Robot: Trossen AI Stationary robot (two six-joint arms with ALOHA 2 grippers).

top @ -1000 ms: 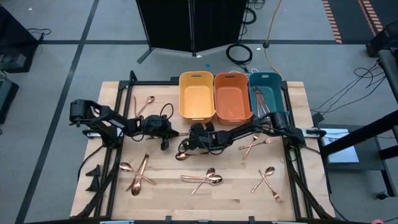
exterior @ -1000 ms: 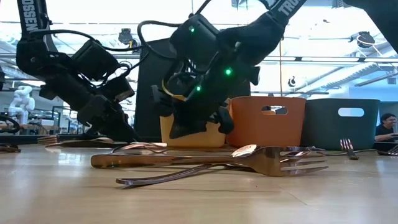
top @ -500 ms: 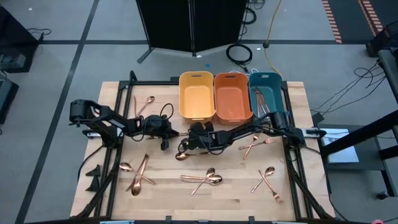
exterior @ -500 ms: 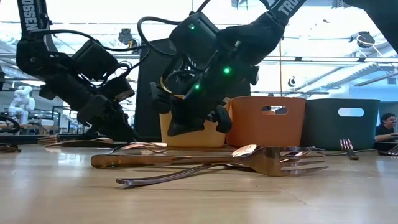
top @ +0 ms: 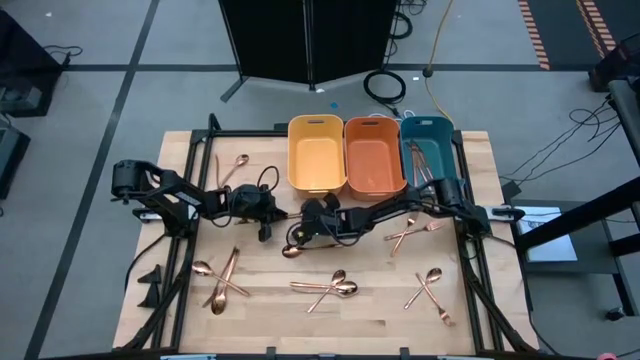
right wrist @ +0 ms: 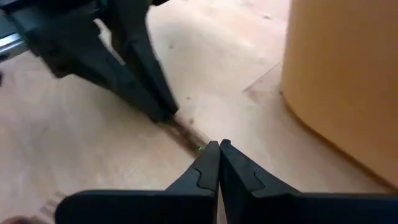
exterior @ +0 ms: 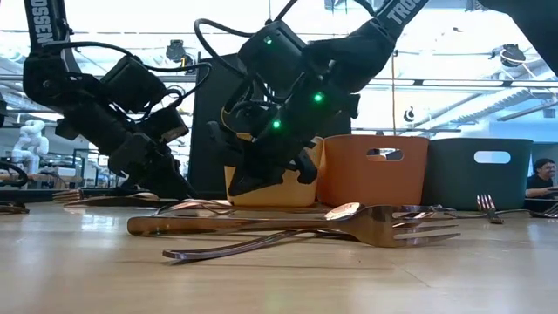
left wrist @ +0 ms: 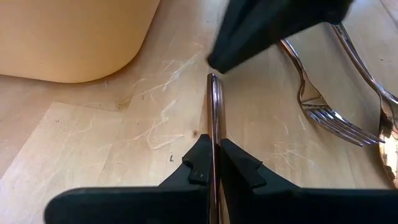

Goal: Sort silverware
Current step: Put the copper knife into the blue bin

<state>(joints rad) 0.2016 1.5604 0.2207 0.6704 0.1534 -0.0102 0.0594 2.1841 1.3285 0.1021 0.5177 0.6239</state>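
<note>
Now my right gripper (top: 303, 229) has nudged left to meet the left gripper (left wrist: 213, 163) — only the left pinches a utensil (left wrist: 214, 115).

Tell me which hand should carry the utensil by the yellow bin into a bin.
Right, probably. The left hand alone appears to pinch the utensil, but the right arm's base sits beside the teal bin; the left arm's is across the table.
</note>
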